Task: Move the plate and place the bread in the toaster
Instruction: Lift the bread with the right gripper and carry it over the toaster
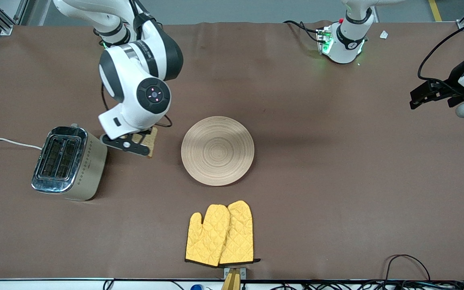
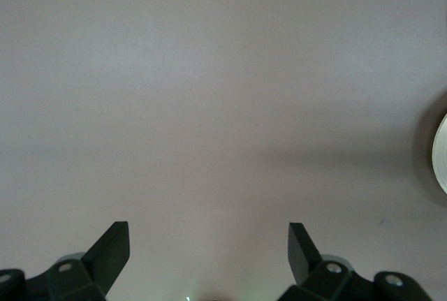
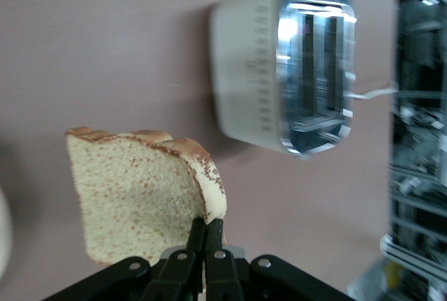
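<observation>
My right gripper is shut on one edge of the bread, a speckled brown slice held over the table between the toaster and the plate. The right wrist view shows the fingers pinching the bread by its crust, with the toaster and its two open slots ahead. The light-wood plate lies bare at mid-table. At the left arm's end of the table, my left gripper waits open over bare cloth, and nothing is between its fingers in the left wrist view.
A pair of yellow oven mitts lies nearer to the front camera than the plate. The toaster's white cord trails off the right arm's end of the table. Loose cables lie along the front edge.
</observation>
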Controlling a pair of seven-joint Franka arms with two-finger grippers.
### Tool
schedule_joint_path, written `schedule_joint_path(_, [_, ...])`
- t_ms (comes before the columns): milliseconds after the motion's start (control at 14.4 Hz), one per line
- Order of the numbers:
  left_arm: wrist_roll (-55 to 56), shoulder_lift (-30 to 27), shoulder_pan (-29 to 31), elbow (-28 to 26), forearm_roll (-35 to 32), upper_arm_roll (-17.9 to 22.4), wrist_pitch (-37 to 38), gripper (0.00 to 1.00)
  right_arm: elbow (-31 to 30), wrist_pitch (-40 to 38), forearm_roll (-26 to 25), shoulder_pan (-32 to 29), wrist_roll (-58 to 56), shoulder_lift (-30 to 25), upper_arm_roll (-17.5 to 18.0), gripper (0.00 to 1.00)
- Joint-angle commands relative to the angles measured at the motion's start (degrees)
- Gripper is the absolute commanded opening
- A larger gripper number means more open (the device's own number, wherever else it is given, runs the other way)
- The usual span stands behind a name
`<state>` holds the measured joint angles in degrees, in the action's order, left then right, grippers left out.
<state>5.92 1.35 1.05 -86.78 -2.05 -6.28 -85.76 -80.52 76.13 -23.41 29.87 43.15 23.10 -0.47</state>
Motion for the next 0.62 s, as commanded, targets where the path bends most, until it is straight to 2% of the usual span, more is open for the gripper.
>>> schedule_joint_path(0, [0.23, -0.30, -0.70, 0.99, -0.06, -0.13, 0.50, 1.00, 0.89, -4.40, -5.83, -0.87, 0.88, 0.10, -1.28, 0.00])
schedule_joint_path(208, [-0.03, -0.47, -0.17, 0.91, -0.15, -0.75, 0.68, 1.00, -0.16, -8.88, -16.98, -1.04, 0.18, 0.62, -1.20, 0.00])
schedule_joint_path(554, [-0.04, -0.56, -0.17, 0.91, -0.24, -0.75, 2.00, 1.00, -2.53, -9.51, -29.31, -4.02, 0.09, 3.08, -1.37, 0.00])
